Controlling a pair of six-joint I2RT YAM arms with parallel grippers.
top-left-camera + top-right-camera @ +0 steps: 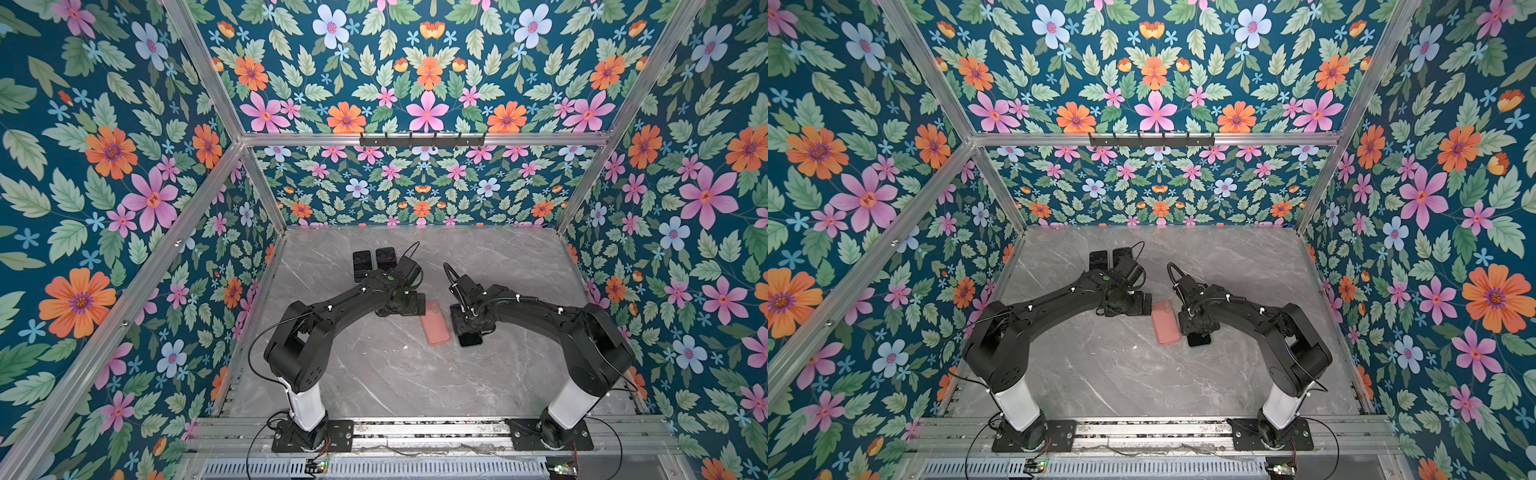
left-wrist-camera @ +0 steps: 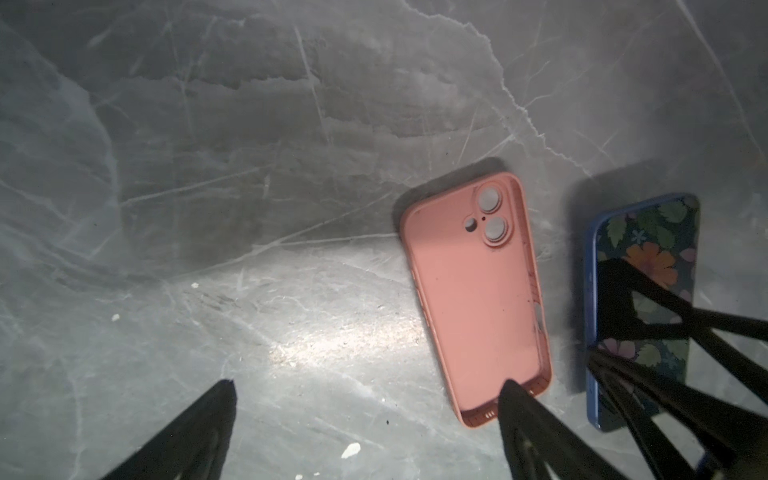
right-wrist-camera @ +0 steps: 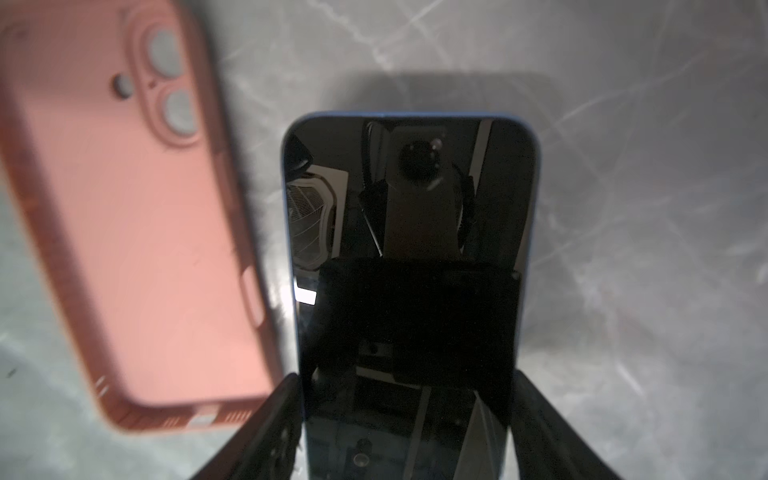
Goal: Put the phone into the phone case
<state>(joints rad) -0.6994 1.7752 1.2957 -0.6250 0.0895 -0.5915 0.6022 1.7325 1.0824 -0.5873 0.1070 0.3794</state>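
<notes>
The right fingers [image 3: 280, 415] are clamped across the phone [image 3: 411, 195], 1 on each long edge near its lower end, glass up. The broad shadow past its far end suggests it is lifted slightly off the table [image 1: 374, 374], though that is not certain. The phone sits just beside the phone case [image 3: 124, 232], roughly parallel and apart from it. The left fingers [image 2: 515, 403] are spread wide and empty, with 1 tip over the case's port end, contact unclear, and the other out over bare table on the case's side away from the phone. The phone is probably rigid and fairly heavy, with slick glass, so this edge grip suits it but could slip. The pink case lies open side up, looks soft and light, and would likely skid unless pinned at its end.
</notes>
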